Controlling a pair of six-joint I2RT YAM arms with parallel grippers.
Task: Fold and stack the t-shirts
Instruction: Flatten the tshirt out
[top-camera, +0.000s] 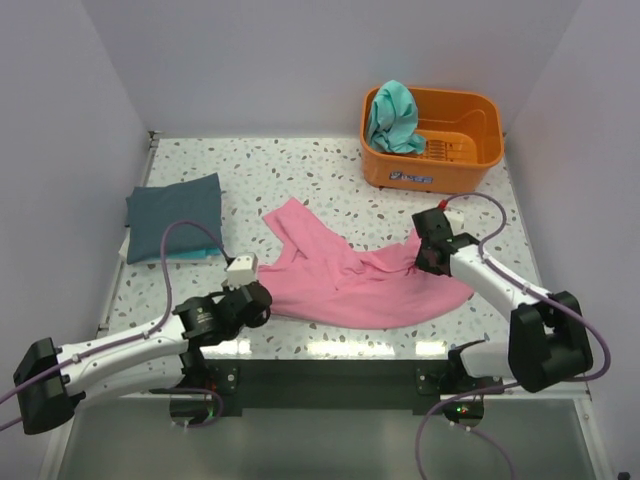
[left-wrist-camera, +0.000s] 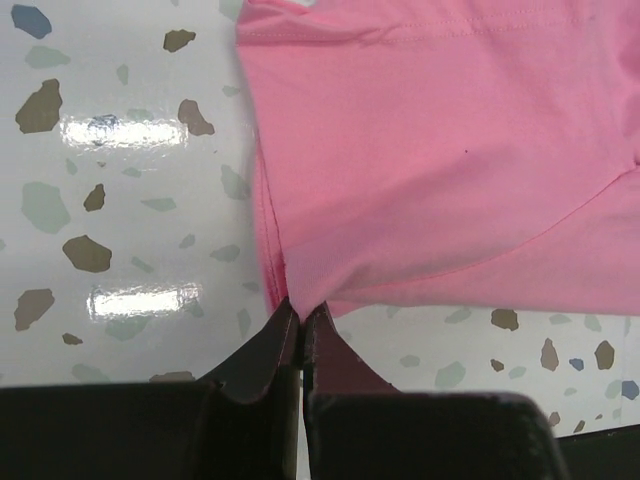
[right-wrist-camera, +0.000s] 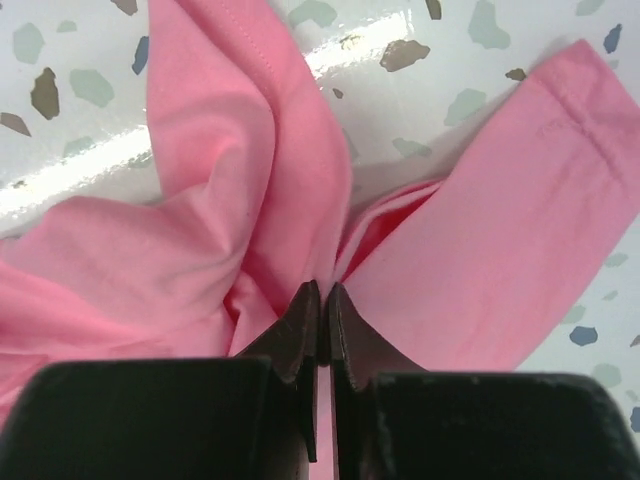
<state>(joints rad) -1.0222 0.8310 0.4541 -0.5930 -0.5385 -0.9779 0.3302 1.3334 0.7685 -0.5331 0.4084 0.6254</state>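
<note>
Probably a third through, with grey shirt (top-camera: 175, 228) folded at 10 o'clock, teal shirt (top-camera: 393, 115) bunched in basket (top-camera: 470, 150) at 1 o'clock, pink shirt (top-camera: 350, 275) rumpled mid-table, pinched tight by left gripper (left-wrist-camera: 301, 315) at its 8 o'clock corner and right gripper (right-wrist-camera: 323, 295) at 3 o'clock.

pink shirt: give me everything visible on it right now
The pink t-shirt is plain, soft cotton-looking fabric with stitched hems. It lies unfolded and rumpled across the near middle of the speckled table. One part juts toward the far left, and the right side is bunched into folds. The left gripper is shut on its near-left edge. The right gripper is shut on gathered fabric beside a sleeve.
</note>
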